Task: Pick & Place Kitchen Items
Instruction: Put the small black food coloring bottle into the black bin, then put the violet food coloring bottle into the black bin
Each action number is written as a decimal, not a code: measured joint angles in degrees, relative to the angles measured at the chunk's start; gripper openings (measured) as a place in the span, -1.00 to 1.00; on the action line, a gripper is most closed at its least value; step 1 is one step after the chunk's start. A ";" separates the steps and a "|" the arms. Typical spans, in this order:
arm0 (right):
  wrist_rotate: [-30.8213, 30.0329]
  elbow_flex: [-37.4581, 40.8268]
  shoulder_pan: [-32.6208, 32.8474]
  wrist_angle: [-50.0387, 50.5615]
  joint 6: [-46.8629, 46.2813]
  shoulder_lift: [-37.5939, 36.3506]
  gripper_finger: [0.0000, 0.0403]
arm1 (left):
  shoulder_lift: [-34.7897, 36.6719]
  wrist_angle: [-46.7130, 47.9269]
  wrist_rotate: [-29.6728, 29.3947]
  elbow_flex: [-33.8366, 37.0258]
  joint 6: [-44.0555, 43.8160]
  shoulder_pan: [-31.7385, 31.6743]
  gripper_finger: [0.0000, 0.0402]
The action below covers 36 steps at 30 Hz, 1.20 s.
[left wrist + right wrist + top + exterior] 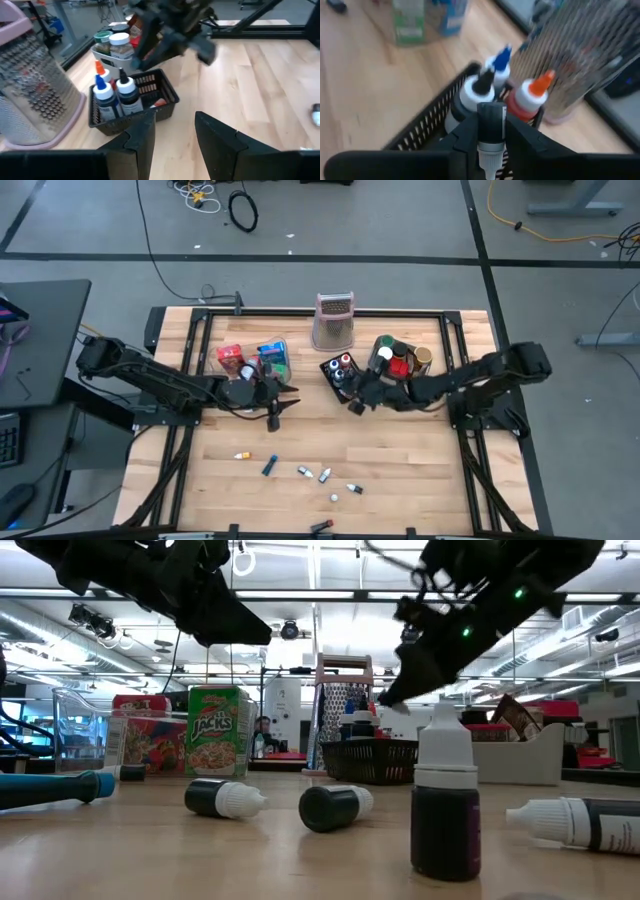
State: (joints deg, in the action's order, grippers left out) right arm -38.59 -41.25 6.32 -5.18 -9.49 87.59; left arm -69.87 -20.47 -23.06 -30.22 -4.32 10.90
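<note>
"JACKS" on green cereal box (217, 730); right claw (491, 131) clenched around small vial (491, 134); left claw (172, 134) released.

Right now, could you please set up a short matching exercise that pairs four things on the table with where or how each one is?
Things:
1. right pincer
2. left pincer
3. grater
4. orange-capped bottle

States:
A. standing in the black mesh basket
B. open, holding nothing, near the cereal boxes
C. upright at the table's far edge
D. closed on a small dark vial beside the basket

Pairs: 1-D, 2-B, 3-C, 4-A
</note>
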 joint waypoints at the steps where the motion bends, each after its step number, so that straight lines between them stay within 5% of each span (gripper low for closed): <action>1: 1.13 0.10 -1.07 0.01 -0.62 0.73 -0.55 | 0.00 -0.02 0.70 0.00 0.00 0.00 -0.26; 9: 4.88 0.20 -5.69 -1.02 -0.81 5.05 -0.50 | 0.00 0.25 4.66 0.00 0.47 0.02 -0.26; 23: 4.55 0.17 -6.29 -4.18 -1.28 4.65 0.05 | 0.02 6.96 6.10 -0.56 -3.12 2.01 -0.26; 26: 4.57 0.17 -6.03 -4.55 -0.95 2.50 0.09 | 0.63 16.39 5.21 -4.57 -4.28 4.74 -0.26; 31: 4.53 0.15 -5.50 -5.17 2.76 -1.96 0.10 | -0.64 36.27 -4.94 -13.07 -11.91 11.76 -0.26; 36: 4.54 0.14 -5.50 -6.40 4.19 -5.26 0.10 | -2.93 45.06 -6.45 -16.01 -23.87 15.95 -0.26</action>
State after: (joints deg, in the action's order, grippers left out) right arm -34.05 -41.12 0.82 -11.59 -5.30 82.33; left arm -72.80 24.59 -29.51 -46.22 -28.18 26.85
